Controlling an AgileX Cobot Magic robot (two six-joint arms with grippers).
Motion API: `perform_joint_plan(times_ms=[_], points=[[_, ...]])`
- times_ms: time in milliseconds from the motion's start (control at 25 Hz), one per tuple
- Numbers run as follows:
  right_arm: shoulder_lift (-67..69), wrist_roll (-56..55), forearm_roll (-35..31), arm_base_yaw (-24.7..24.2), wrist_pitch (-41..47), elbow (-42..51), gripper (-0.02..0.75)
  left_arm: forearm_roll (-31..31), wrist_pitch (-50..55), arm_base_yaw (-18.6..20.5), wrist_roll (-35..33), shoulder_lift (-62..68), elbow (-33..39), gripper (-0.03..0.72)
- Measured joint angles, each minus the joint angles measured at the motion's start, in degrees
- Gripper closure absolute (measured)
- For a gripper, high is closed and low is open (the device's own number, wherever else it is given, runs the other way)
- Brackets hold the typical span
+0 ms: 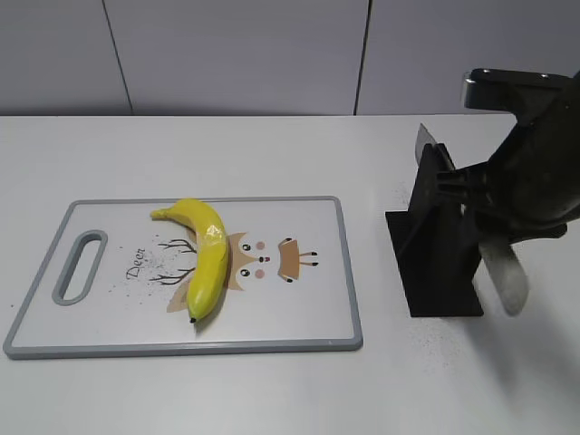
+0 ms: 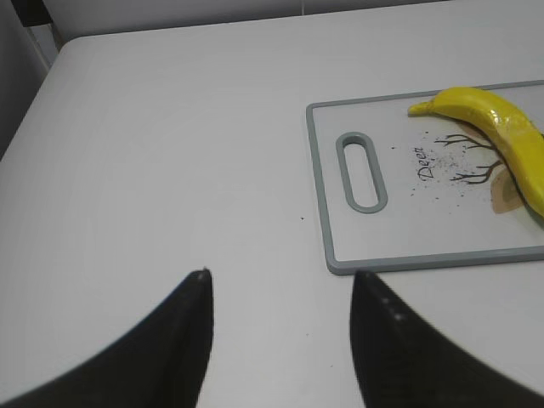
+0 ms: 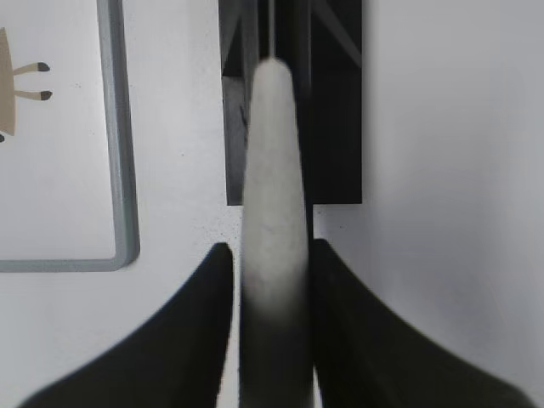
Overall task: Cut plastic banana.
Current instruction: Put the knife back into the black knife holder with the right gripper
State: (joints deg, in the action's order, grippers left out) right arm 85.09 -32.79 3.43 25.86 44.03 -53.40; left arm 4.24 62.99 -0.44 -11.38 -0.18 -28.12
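The left gripper (image 2: 280,340) hangs open over the desk's left edge, out of the way. The plastic banana (image 1: 207,256) lies mid-desk on the cutting board (image 1: 308,337), ready. Near the right edge, the right gripper (image 3: 272,293) pinches what's probably the knife handle (image 3: 274,212) at its black stand (image 1: 435,263).

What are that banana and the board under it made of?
The banana looks like glossy yellow plastic: it shines, and a shiny band wraps its middle. The cutting board seems to be smooth white plastic with a grey rim and a printed deer picture.
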Motion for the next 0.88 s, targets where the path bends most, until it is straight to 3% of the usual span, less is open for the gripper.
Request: perform_joint_plan(times_ms=[160,240,440,680,880], points=[[-0.16,6.52,-2.82,0.0,1.7,0.0,0.209,0.0,0.0,0.0,0.0,0.0,0.0,0.2],[-1.38,13.09,-6.08,0.0,2.85,0.0,0.134,0.0,0.0,0.0,0.0,0.0,0.0,0.201],[-10.19,23.8,-8.57,0.0,7.23,0.57,0.102,-0.06,0.0,0.0,0.0,0.0,0.0,0.189],[-26.3,32.79,-8.68,0.0,7.25,10.18,0.104,-0.06,0.0,0.0,0.0,0.0,0.0,0.06],[-40.38,35.94,-8.68,0.0,7.32,18.99,0.113,-0.06,0.0,0.0,0.0,0.0,0.0,0.079]])
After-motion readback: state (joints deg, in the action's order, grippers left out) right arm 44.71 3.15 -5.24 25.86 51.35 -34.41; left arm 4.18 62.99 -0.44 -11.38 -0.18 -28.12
